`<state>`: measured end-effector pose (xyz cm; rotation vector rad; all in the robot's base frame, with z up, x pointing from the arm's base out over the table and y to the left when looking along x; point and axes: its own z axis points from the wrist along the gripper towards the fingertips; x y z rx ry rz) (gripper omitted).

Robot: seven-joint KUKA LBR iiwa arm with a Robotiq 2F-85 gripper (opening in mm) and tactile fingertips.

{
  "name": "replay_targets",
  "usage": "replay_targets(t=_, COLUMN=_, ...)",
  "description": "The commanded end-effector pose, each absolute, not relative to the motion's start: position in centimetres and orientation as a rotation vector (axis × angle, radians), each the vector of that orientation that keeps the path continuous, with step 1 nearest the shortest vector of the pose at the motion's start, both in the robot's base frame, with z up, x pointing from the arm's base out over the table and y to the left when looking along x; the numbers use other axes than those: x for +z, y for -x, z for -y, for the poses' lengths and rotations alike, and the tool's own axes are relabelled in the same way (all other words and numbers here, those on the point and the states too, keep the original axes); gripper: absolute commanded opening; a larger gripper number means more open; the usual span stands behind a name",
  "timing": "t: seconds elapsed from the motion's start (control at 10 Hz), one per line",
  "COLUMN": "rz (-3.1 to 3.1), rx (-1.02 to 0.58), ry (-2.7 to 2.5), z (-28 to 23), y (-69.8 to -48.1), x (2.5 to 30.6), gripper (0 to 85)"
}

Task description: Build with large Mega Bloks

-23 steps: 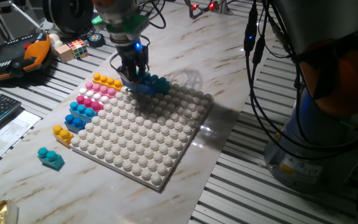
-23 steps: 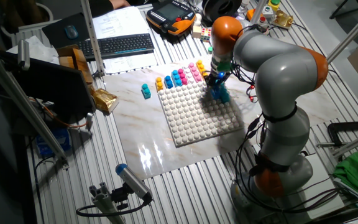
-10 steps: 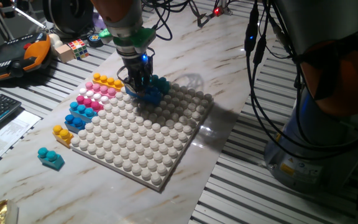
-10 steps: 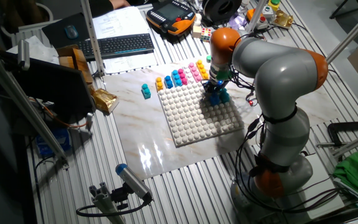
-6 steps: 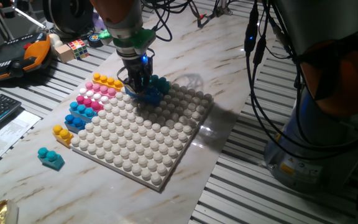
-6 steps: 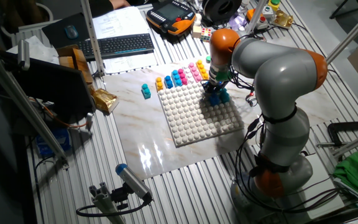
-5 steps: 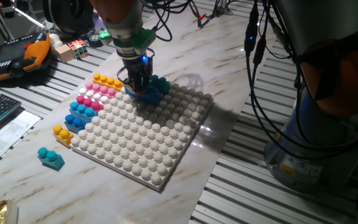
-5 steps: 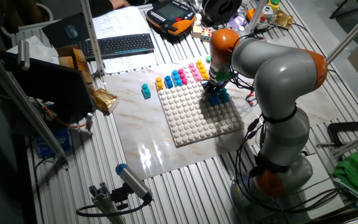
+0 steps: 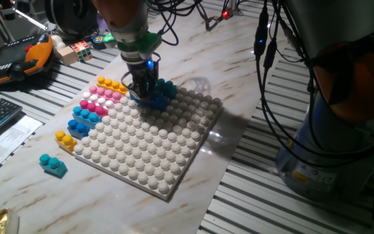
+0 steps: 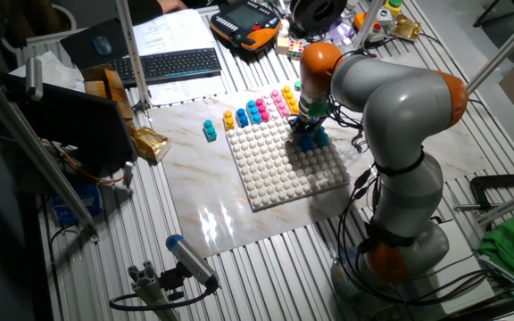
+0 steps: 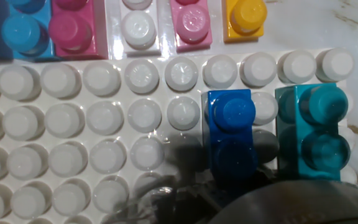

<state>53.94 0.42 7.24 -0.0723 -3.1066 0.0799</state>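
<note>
At twelve o'clock on the baseplate (image 9: 149,151), gripper (image 9: 144,96) clamped on blue brick (image 11: 230,134); risks crooked seating against teal brick (image 11: 311,132) at one o'clock.

1. A slatted aluminium table (image 10: 266,267) is carrying a marble-patterned board (image 9: 252,58) that is catching glare from overhead light.
2. A black keyboard (image 10: 178,62) and papers (image 10: 169,34) are lying at the table's far end.
3. An orange-and-black handheld controller (image 9: 15,60) is sitting near a small puzzle cube (image 9: 80,49).
4. Black cables (image 9: 271,91) are hanging down.
</note>
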Motion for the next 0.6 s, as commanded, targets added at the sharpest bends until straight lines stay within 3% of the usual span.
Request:
replay_targets(t=0.0, rz=3.109, rx=0.080, ry=0.074, z=-0.43, y=-53.99, x=7.15, gripper=1.0)
replay_targets(t=0.4, rz=3.117, rx=0.082, ry=0.070, z=-0.48, y=-54.16, x=6.84, gripper=2.3)
replay_targets(t=0.5, rz=3.115, rx=0.082, ry=0.074, z=-0.48, y=-54.17, x=6.82, gripper=8.0)
